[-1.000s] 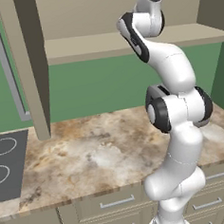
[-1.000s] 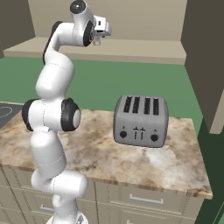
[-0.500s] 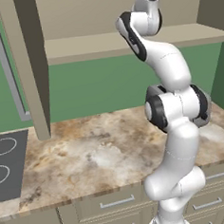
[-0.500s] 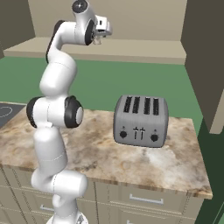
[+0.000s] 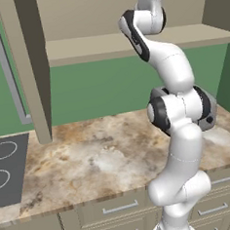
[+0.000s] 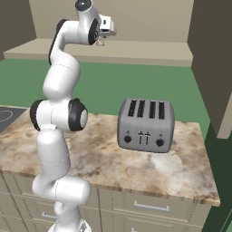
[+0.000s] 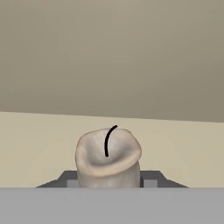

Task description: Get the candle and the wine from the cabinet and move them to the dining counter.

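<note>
The candle (image 7: 108, 157), a stubby pale cylinder with a curved black wick, stands on the beige shelf floor (image 7: 39, 144) of the open cabinet (image 5: 92, 45). My gripper (image 7: 109, 181) has a dark fingertip pressed against each side of it and is shut on it. In the right base view the gripper (image 6: 102, 41) reaches high over the cabinet shelf (image 6: 149, 50), with the arm stretched up from the base. The wine and the dining counter are out of view.
Below the cabinet runs a marbled worktop (image 5: 91, 158) with a black cooktop (image 5: 6, 169) at its left end and a grey four-slot toaster (image 6: 146, 125) to the right. Beige drawers (image 5: 119, 209) sit under it. A cabinet side wall (image 5: 30, 70) drops down on the left.
The fingers have closed in from wide open onto the candle. The arm has stayed almost where it was at the shelf.
</note>
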You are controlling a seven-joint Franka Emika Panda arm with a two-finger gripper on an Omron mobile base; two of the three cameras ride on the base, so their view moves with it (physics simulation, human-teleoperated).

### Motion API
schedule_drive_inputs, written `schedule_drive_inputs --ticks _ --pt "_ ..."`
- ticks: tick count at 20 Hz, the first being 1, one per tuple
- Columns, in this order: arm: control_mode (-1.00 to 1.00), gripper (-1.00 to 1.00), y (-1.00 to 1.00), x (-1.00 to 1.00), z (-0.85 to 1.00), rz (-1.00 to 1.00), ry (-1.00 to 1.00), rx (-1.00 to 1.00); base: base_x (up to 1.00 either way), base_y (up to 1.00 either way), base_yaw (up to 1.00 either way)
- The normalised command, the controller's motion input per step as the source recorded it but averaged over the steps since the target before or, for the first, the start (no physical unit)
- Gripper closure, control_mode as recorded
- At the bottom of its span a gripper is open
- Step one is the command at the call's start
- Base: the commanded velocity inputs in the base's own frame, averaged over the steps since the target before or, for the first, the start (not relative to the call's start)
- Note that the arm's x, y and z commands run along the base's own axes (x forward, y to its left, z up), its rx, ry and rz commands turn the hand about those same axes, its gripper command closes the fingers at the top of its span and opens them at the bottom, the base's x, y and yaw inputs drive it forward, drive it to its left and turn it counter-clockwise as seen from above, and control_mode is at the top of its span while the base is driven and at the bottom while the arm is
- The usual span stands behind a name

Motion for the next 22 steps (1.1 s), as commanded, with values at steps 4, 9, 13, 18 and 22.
schedule_drive_inputs --ticks 4,9,13,18,22 --pt "-1.0 1.0 0.0 0.0 0.0 0.0 0.0 0.0 0.0 0.0 0.0" --pt "-1.0 1.0 0.0 -0.23 0.0 0.0 -0.03 0.0 0.0 0.0 0.0" --pt "-1.0 1.0 -0.03 -0.77 0.0 0.0 -0.12 0.0 0.0 0.0 0.0" --pt "-1.0 1.0 -0.1 -1.0 0.0 0.0 -0.16 0.01 0.0 0.0 0.0" --pt "-1.0 1.0 -0.1 -1.0 -0.06 0.0 -0.24 0.0 0.0 0.0 0.0"
